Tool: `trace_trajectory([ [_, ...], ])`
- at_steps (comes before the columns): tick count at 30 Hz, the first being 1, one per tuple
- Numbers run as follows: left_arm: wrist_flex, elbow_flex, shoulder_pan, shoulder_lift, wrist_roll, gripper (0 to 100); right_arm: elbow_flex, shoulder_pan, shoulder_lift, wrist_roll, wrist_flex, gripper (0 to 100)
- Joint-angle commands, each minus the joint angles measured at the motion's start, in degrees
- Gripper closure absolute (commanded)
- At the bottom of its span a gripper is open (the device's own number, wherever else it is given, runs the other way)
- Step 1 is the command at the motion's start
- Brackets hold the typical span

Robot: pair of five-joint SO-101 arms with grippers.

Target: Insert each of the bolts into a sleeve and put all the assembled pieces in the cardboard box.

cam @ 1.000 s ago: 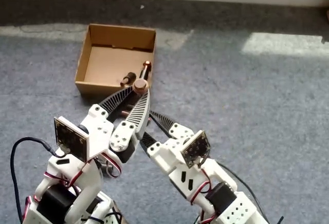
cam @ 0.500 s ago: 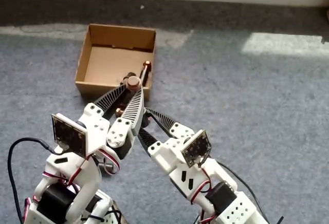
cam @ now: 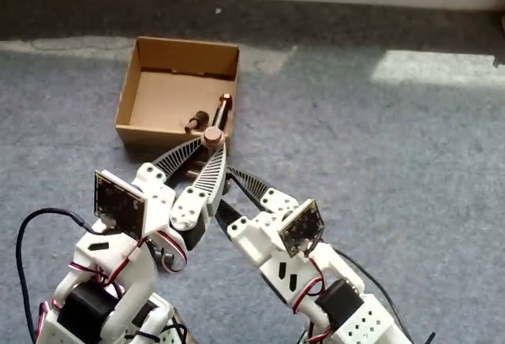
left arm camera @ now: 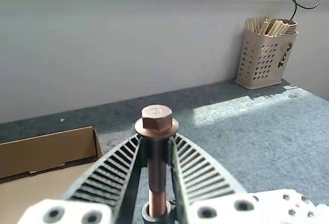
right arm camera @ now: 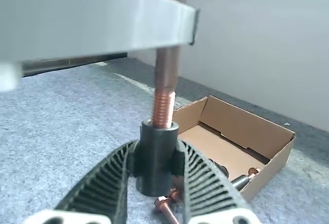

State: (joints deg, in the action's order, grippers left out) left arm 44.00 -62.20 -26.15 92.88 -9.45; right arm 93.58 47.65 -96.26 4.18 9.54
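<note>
Left gripper (left arm camera: 157,141) clamped on copper bolt (left arm camera: 156,126), upright, head up. Threaded tip sits in mouth of black sleeve (right arm camera: 153,168), gripped by right gripper (right arm camera: 155,151). Cardboard box (cam: 126,95) just beyond, two bolt-and-sleeve pieces (cam: 224,107) inside. Loose bolt (right arm camera: 165,207) on grey carpet (cam: 379,162) below. Slotted basket (left arm camera: 264,54) by wall.

You have the bolt (left arm camera: 156,168) upright over the sleeve (right arm camera: 156,157), its lower end inside. Behind them sits the box (cam: 129,91), 2 pieces (cam: 211,116) in its near right corner. A spare bolt (right arm camera: 167,209) lies below the sleeve.
</note>
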Motion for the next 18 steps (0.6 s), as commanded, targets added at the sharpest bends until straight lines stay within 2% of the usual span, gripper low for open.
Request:
trace_trajectory([
  [1, 0.53, 0.4, -0.75, 0.66, -0.26, 99, -0.92, -0.75, -0.92, 0.62, -1.54, 99.5],
  [4, 1.58, -1.01, 1.63, 0.66, 2.29, 96, -1.19, -0.75, -0.92, 0.62, -1.54, 99.5],
  [9, 3.16, -3.21, 5.41, 0.66, 1.32, 78, -0.84, -0.75, -0.92, 0.62, -1.54, 99.5],
  [15, 7.56, 1.63, 5.85, 0.66, 1.76, 77, -0.84, -0.84, -0.92, 0.26, -1.36, 99.5],
  [18, 10.29, 4.53, 5.93, 0.66, 6.68, 77, -0.84, -2.95, -0.84, 0.18, -1.1, 99.5],
])
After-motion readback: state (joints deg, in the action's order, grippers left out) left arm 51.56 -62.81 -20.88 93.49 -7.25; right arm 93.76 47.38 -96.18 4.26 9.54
